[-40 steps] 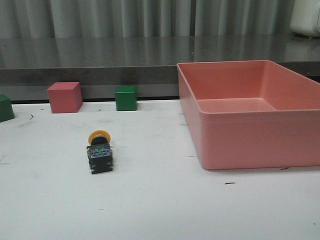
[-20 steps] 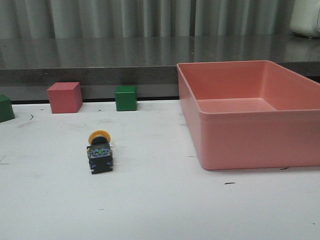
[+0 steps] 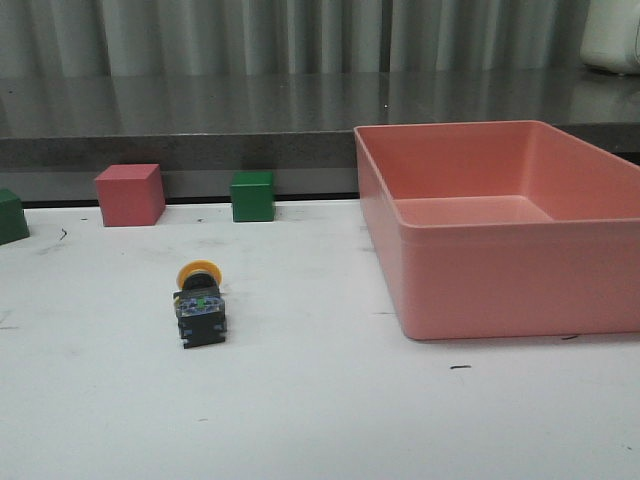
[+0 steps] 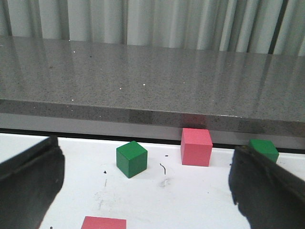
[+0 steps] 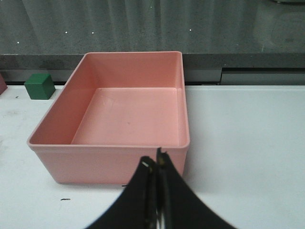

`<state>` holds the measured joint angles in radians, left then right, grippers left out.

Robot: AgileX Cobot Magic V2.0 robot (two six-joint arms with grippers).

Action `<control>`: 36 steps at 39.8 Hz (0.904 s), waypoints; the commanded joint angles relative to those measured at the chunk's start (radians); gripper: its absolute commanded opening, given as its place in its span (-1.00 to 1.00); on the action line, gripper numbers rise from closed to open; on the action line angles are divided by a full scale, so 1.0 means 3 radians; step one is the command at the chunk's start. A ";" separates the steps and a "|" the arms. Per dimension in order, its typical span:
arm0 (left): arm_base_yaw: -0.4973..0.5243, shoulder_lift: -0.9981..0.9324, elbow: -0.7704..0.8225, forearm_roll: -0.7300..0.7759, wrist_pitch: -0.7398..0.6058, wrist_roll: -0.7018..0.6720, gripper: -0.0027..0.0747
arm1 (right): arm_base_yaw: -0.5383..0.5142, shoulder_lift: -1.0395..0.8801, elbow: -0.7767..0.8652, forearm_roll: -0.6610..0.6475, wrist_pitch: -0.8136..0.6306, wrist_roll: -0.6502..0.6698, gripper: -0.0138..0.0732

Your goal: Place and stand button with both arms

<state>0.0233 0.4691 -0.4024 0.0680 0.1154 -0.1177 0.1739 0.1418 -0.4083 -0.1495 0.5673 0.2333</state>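
yellow-capped button (image 3: 200, 303) lies tipped on white table (image 3: 320, 420).

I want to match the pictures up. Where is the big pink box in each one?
Front view: the pink box fills the right side.
Left wrist view: not in it.
Right wrist view: the box sits middle-left.
Shared landmark: a green cube beside the box.

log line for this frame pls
button: lying on table, untouched | left gripper: open, empty | right gripper: shut, empty | pink bin: empty
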 commanded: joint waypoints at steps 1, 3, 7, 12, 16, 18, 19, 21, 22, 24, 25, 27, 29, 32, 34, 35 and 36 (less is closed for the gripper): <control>-0.0152 0.0147 -0.0216 -0.0037 -0.0109 0.0031 0.80 | -0.0012 0.0038 -0.0080 -0.0068 -0.0288 -0.0042 -0.82; -0.0277 0.0262 -0.0286 -0.0037 -0.0022 0.0072 0.80 | -0.0012 0.0038 -0.0080 -0.0068 -0.0288 -0.0042 -0.82; -0.0638 0.0525 -0.0447 -0.0037 0.0067 0.0145 0.80 | -0.0012 0.0038 -0.0080 -0.0068 -0.0288 -0.0042 -0.82; -0.1066 0.0864 -0.0625 -0.0037 0.0141 0.0147 0.80 | -0.0012 0.0038 -0.0080 -0.0068 -0.0288 -0.0042 -0.82; -0.1407 0.1251 -0.0854 -0.0044 0.0406 0.0147 0.80 | -0.0012 0.0038 -0.0080 -0.0068 -0.0288 -0.0042 -0.82; -0.1531 0.1442 -0.0969 -0.0050 0.0553 0.0147 0.80 | -0.0012 0.0038 -0.0080 -0.0068 -0.0288 -0.0042 -0.82; -0.1594 0.1529 -0.1033 -0.0059 0.0605 0.0147 0.80 | -0.0012 0.0038 -0.0080 -0.0068 -0.0288 -0.0042 -0.82; -0.1687 0.1731 -0.1149 -0.0090 0.0703 0.0147 0.80 | -0.0012 0.0038 -0.0080 -0.0068 -0.0288 -0.0042 -0.82; -0.1733 0.1851 -0.1217 -0.0114 0.0760 0.0147 0.80 | -0.0012 0.0038 -0.0080 -0.0068 -0.0288 -0.0042 -0.82; -0.1798 0.2053 -0.1342 -0.0182 0.0867 0.0147 0.80 | -0.0012 0.0038 -0.0080 -0.0068 -0.0288 -0.0042 -0.82; -0.1819 0.2167 -0.1397 -0.0227 0.0928 0.0147 0.80 | -0.0012 0.0038 -0.0080 -0.0068 -0.0288 -0.0042 -0.82; -0.1853 0.2361 -0.1531 -0.0350 0.1043 0.0147 0.80 | -0.0012 0.0038 -0.0080 -0.0068 -0.0288 -0.0042 -0.82; -0.1868 0.2551 -0.1691 -0.0472 0.1170 0.0147 0.80 | -0.0012 0.0038 -0.0080 -0.0068 -0.0288 -0.0042 -0.82; -0.1868 0.2838 -0.1905 -0.0646 0.1423 0.0147 0.80 | -0.0012 0.0038 -0.0080 -0.0068 -0.0288 -0.0042 -0.82; -0.1862 0.3015 -0.2058 -0.0703 0.1593 0.0140 0.80 | -0.0012 0.0038 -0.0080 -0.0068 -0.0288 -0.0042 -0.82; -0.1862 0.3091 -0.2146 -0.0727 0.1660 0.0140 0.80 | -0.0012 0.0038 -0.0080 -0.0068 -0.0288 -0.0042 -0.82; -0.1857 0.3164 -0.2210 -0.0734 0.1727 0.0140 0.80 | -0.0012 0.0038 -0.0080 -0.0068 -0.0288 -0.0042 -0.82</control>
<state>-0.5293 1.3725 -0.9719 -0.1105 0.5998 -0.0730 0.1739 0.1418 -0.4062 -0.1495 0.5645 0.2305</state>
